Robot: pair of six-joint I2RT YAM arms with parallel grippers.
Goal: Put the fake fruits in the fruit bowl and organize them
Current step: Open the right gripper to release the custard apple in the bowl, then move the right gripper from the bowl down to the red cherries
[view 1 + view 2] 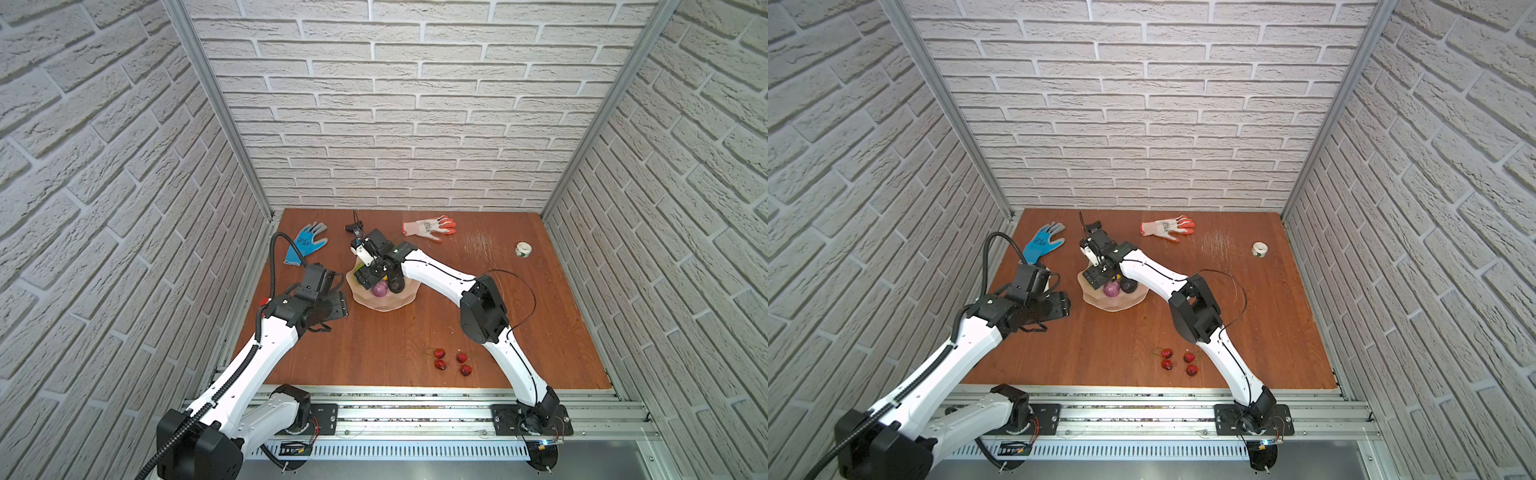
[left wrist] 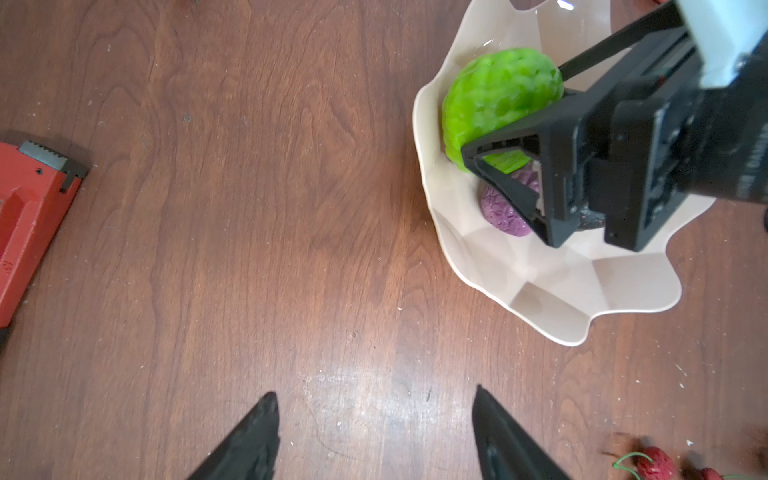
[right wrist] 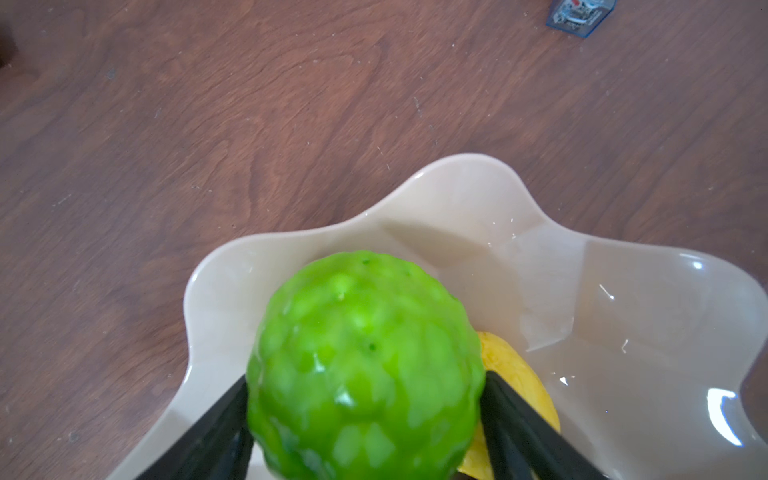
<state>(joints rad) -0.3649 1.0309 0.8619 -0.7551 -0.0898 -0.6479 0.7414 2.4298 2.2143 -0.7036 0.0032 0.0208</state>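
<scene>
A robot lab cell: brick-patterned panels (image 1: pixel 395 104), aluminium framing (image 1: pixel 220 108), wooden tabletop (image 1: pixel 374 345).

The left gripper (image 2: pixel 374 392) is held open and empty, its arm (image 1: pixel 266 345) bent at the elbow. The right gripper (image 3: pixel 365 377) is pointed downward, fingers (image 3: pixel 224 424) spread wide, grip unclear.

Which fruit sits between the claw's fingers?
The bumpy green ball, flanked by the right gripper; the purple fruit, yellow fruit and red berries lie free.
</scene>
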